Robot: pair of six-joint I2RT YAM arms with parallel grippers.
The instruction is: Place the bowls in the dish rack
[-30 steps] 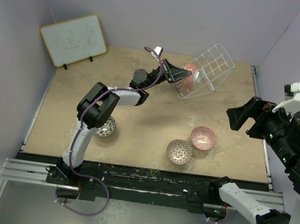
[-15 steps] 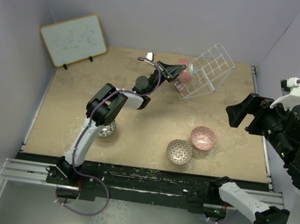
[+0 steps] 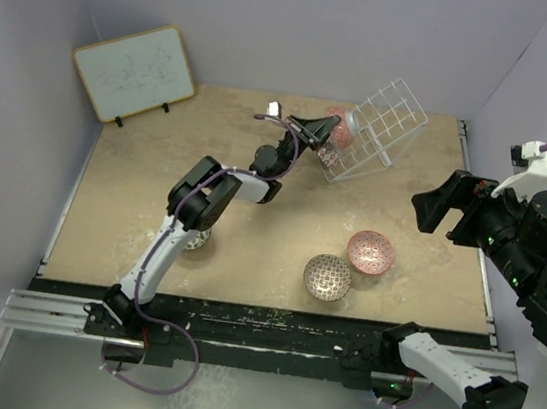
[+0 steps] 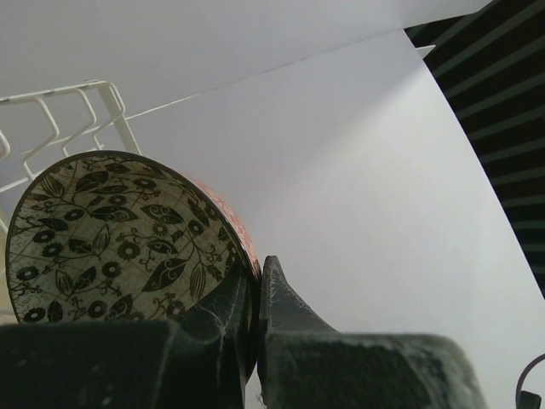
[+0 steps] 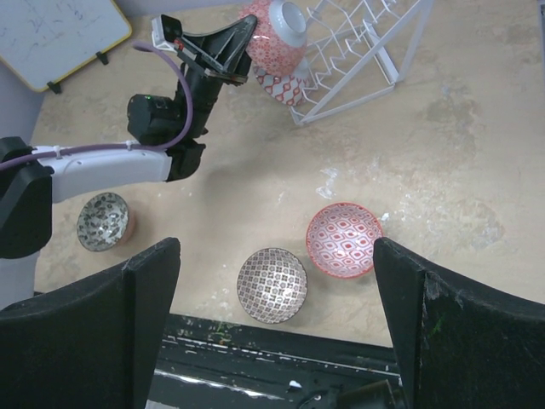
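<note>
Pale lilac walls box in a tan bench (image 3: 282, 216). At its far side my left jaws (image 3: 324, 130) are pinched almost shut on the rim of a floral bowl (image 4: 119, 239), leaf-printed inside and pink outside, held on edge at the open face of the dish rack (image 3: 391, 114). Just below the jaws, a red-and-white bowl (image 5: 281, 85) already leans in the rack's lower wires. I judge the step to be slotting my bowl in. I should keep it on edge, steer its foot between two rods above the seated bowl, and let go only once the wires carry it, since the tilted rack looks light enough to shove. The back wall is near beyond the jaws, so there is little room ahead, but pulling back toward my bases looks free. Well behind the jaws wait the pink bowl (image 3: 370, 252), the lattice bowl (image 3: 327, 277) and a grey-white bowl (image 3: 195, 240), half under my left arm. My right jaws (image 3: 450, 216) hang wide apart and empty, well off to the side.
</note>
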